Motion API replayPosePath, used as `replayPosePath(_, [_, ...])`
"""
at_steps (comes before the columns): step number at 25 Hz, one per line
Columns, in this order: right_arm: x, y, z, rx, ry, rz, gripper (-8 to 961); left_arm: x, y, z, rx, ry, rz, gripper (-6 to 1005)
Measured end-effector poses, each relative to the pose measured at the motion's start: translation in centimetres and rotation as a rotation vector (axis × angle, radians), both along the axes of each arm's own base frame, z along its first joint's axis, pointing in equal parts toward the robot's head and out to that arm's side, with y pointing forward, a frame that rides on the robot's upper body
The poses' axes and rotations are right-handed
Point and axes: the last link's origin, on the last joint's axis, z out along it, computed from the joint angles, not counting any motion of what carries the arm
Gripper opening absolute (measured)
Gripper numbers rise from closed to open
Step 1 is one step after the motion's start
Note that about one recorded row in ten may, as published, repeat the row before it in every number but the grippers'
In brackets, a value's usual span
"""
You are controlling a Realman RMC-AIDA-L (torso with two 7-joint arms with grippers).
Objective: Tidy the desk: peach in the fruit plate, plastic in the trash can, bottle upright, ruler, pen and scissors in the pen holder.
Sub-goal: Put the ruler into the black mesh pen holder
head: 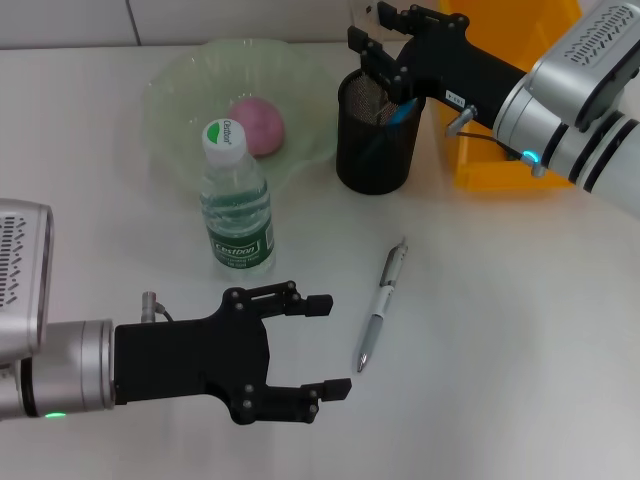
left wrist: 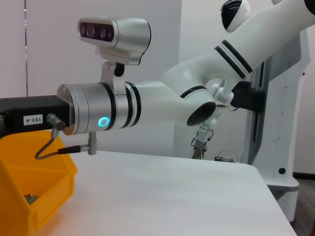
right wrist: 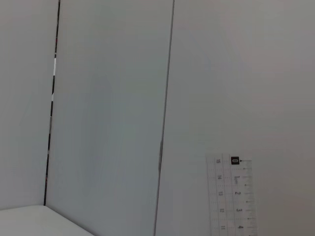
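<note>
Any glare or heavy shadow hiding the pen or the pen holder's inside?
Head view: even light, soft shadows; the pen lies plainly visible on the desk; the pen holder is dark inside, partly covered by the right gripper. Left wrist view: evenly lit, no glare. Right wrist view: mostly blank wall, only the ruler shows.

Behind the desk (head: 520, 300), in the head view, runs a strip of pale wall (head: 60, 20), split by one thin slanted seam (head: 132, 20).

The left wrist view shows a plain white wall (left wrist: 49, 49) beyond the desk's far edge. A small dark object (left wrist: 224, 158) sits at that edge, too small to identify. A patch of dark floor (left wrist: 301, 216) shows in the lower corner.

The right wrist view is filled by smooth grey-white wall panels (right wrist: 108, 123). A thin vertical seam (right wrist: 165, 123) divides them, and a narrow dark gap (right wrist: 51, 98) runs down beside another panel. A white ledge (right wrist: 29, 219) meets the panels at their foot.
</note>
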Motion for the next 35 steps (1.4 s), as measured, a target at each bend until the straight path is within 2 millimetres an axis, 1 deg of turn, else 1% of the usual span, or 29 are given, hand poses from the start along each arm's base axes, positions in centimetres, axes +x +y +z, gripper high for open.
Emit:
replayPosePath(12, [0.0, 0.0, 0.1, 0.012, -0.007, 0.008, 382, -0.2, -0.2, -0.1, -0.002, -0.001, 0.005, 806])
replayPosePath(17, [0.5, 0.3, -0.1, 0.013, -0.035, -0.026, 393, -0.1, -0.1, -0.1, -0.003, -0.001, 0.003, 805])
replayPosePath(27, [0.7, 0.2, -0.1, 0.009, -0.032, -0.034, 415, -0.1, -0.1, -0.1, -0.003, -0.001, 0.002, 803])
replayPosePath(30, [1.1, -0.1, 0.0, 0.011, -0.020, -0.041, 647, -0.1, -0.1, -0.1, -0.004, -0.004, 0.002, 802])
replayPosePath(33, [1.1, -0.5, 0.3, 0.011, 0.015, -0.031, 661, -0.2, -0.2, -0.1, -0.004, -0.004, 0.005, 801])
replayPosePath(35, [0.9, -1.2, 1.0, 0.006, 0.087, -0.002, 670, -0.2, -0.2, 0.0, -0.003, -0.005, 0.007, 801])
